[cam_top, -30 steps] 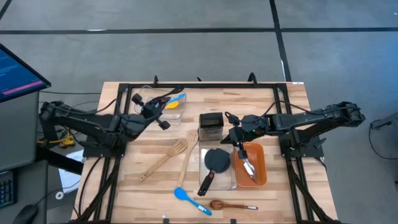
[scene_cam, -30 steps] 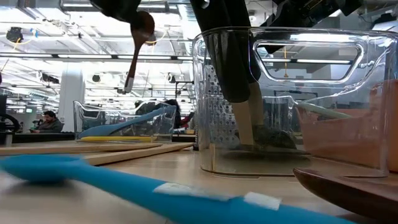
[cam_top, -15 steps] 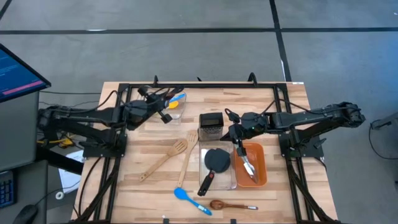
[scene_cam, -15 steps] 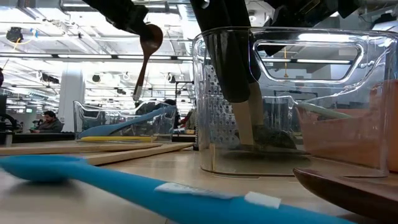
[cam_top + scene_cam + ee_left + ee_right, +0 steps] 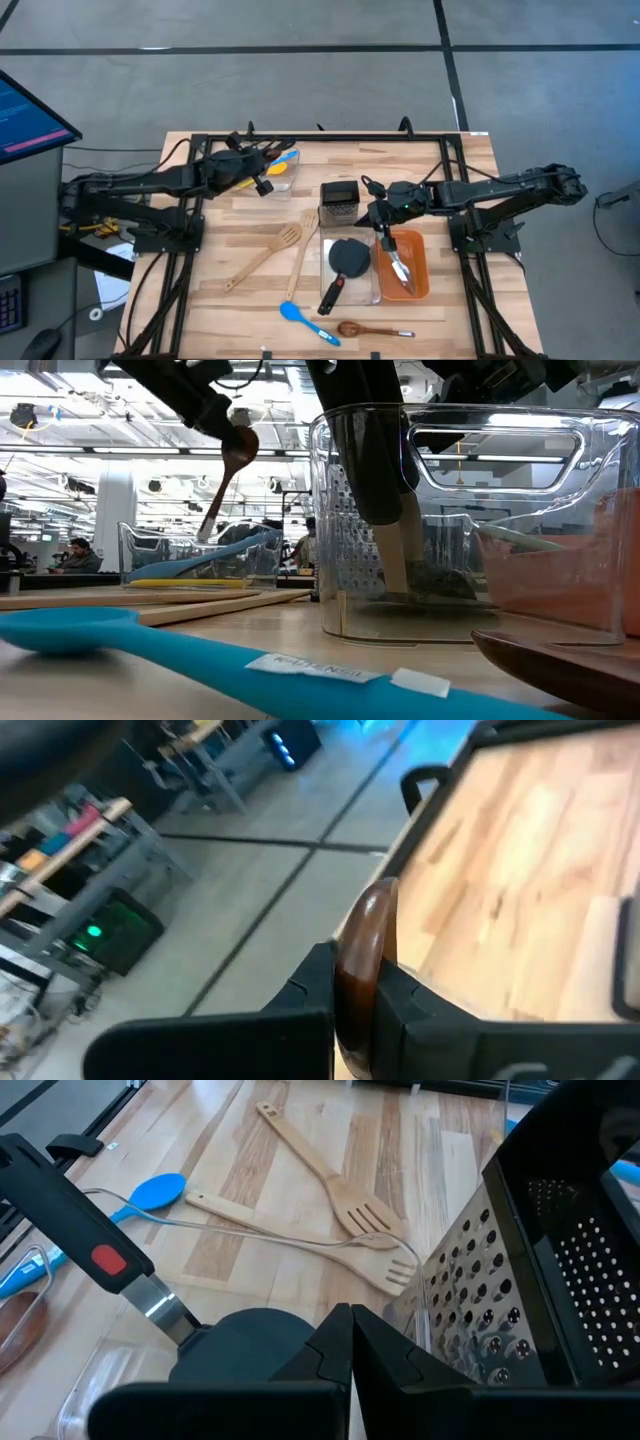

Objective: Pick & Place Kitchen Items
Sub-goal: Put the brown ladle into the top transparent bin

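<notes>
My left gripper (image 5: pixel 258 167) is shut on a dark brown wooden spoon (image 5: pixel 222 480) at the table's far left, beside a clear container (image 5: pixel 281 174) that holds a blue and a yellow spoon. My right gripper (image 5: pixel 378 210) is shut and holds nothing. It hovers just right of the steel box grater (image 5: pixel 340 201), over the far end of a clear bin (image 5: pixel 368 292). A black turner (image 5: pixel 347 262) lies in that bin, its handle out over the near rim. Metal tongs (image 5: pixel 400 270) lie in an orange bin (image 5: pixel 418 262). My left gripper pinches the wooden spoon's bowl (image 5: pixel 362 960) between its two fingers, one on each face. The fingers come nearly level. The handle (image 5: pixel 212 510) hangs slanting below them, clear of the table, its free end just above the clear container.
Two pale wooden slotted spatulas (image 5: pixel 263 256) (image 5: pixel 303 252) lie mid-table, left of the clear bin. A blue spoon (image 5: pixel 304 320) and a brown wooden spoon (image 5: pixel 368 328) lie by the near edge. A black frame (image 5: pixel 330 138) runs round the table.
My left gripper has swung toward the table's far edge and the clear container, turning at the wrist and sinking a little. The wooden spoon has gone with it, and its hanging handle now slants more. My right gripper has kept still.
</notes>
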Action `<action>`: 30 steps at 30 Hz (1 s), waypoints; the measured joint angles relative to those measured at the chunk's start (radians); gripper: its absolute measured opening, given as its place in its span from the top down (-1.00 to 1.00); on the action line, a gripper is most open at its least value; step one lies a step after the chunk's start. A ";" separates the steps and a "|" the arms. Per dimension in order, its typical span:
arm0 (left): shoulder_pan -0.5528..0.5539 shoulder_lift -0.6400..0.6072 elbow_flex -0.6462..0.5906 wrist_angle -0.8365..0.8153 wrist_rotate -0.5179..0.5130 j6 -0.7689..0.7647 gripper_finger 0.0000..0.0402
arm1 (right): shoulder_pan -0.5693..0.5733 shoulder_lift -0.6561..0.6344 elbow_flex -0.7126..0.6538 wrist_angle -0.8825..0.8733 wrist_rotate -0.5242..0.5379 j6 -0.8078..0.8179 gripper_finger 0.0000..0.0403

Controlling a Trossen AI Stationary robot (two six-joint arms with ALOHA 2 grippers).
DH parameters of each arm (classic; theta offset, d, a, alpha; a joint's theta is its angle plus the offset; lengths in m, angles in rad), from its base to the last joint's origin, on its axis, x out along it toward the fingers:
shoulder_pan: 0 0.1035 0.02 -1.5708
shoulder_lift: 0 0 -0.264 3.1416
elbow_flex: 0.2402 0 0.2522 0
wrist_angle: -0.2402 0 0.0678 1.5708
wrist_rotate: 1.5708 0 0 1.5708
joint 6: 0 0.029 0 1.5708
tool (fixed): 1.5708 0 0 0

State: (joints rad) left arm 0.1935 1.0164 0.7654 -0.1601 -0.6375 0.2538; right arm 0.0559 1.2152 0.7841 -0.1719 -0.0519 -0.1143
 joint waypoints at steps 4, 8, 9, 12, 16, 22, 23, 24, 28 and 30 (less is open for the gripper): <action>0.044 0.000 0.000 -0.074 0.064 -0.042 0.99 | 0.000 0.000 0.000 0.000 0.000 0.000 1.00; 0.097 0.030 0.000 -0.138 0.100 -0.078 0.98 | 0.000 0.000 0.000 0.002 0.000 0.000 1.00; 0.111 0.042 0.000 -0.141 0.112 -0.078 0.98 | 0.000 0.000 0.000 0.004 0.000 0.000 1.00; 0.164 0.086 0.000 -0.140 0.195 -0.079 0.98 | 0.000 0.000 0.000 0.004 0.000 0.000 1.00; 0.234 0.157 0.000 -0.141 0.301 -0.096 0.98 | 0.000 0.000 0.000 0.005 0.000 0.000 1.00; 0.292 0.248 0.003 -0.118 0.360 -0.108 0.97 | 0.000 0.000 0.000 0.005 0.000 0.000 1.00; 0.298 0.260 0.003 -0.115 0.371 -0.108 0.97 | 0.000 0.000 0.000 0.005 0.000 0.000 1.00; 0.302 0.268 0.003 -0.115 0.383 -0.109 0.97 | 0.000 0.000 0.000 0.004 0.000 0.000 1.00; 0.317 0.306 0.002 -0.099 0.446 -0.110 0.97 | 0.000 0.000 0.000 0.004 0.000 -0.001 1.00; 0.321 0.327 0.003 -0.089 0.467 -0.112 0.97 | 0.000 0.000 0.000 0.004 0.000 -0.001 1.00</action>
State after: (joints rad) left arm 0.5143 1.3431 0.7686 -0.2494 -0.1710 0.1421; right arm 0.0559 1.2152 0.7837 -0.1677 -0.0519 -0.1150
